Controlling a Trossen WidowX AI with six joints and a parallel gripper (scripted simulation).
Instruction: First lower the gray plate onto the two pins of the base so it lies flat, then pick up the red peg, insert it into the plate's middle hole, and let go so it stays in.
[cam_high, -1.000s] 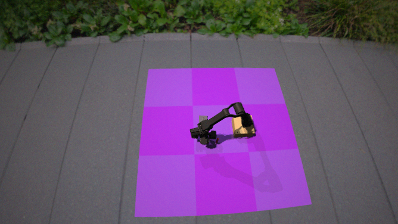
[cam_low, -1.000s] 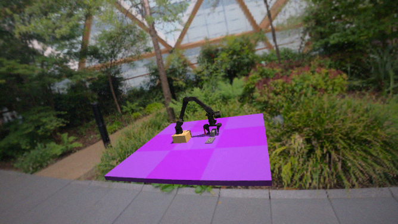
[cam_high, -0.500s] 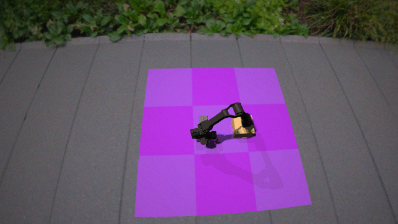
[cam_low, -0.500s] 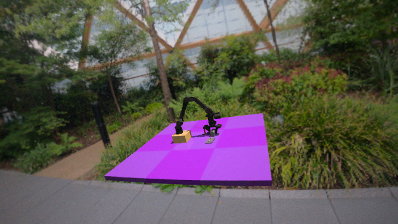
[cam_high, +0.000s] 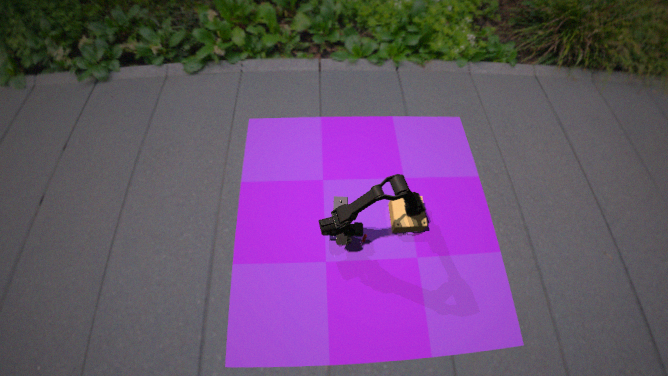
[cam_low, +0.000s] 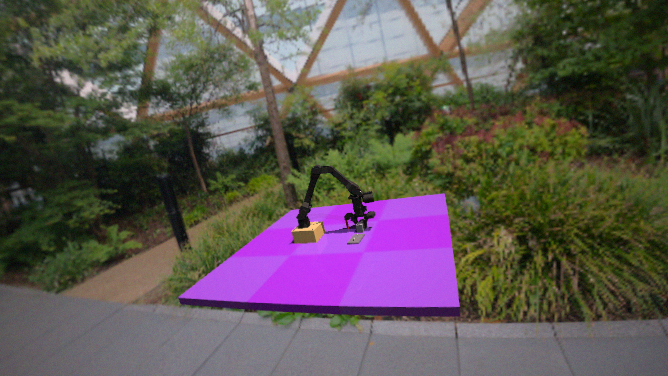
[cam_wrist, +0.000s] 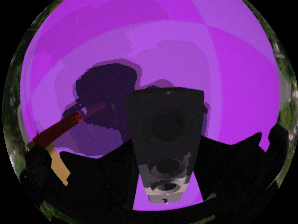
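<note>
The gray plate (cam_wrist: 166, 123) (cam_low: 359, 228) sits on the purple mat between my fingers and fills the middle of the wrist view. My gripper (cam_wrist: 162, 135) (cam_high: 346, 235) (cam_low: 358, 223) is low over the mat and shut on the plate's sides. The gray base (cam_high: 340, 201) (cam_low: 355, 239) lies flat on the mat just beside the plate, apart from it. The red peg (cam_wrist: 67, 125) (cam_high: 364, 238) stands upright on the mat close to the gripper, on its other side, untouched.
The arm stands on a tan block (cam_high: 402, 215) (cam_low: 308, 233) near the middle of the purple checkered mat (cam_high: 280, 310) (cam_low: 400, 280). Paving surrounds the mat, with plants beyond.
</note>
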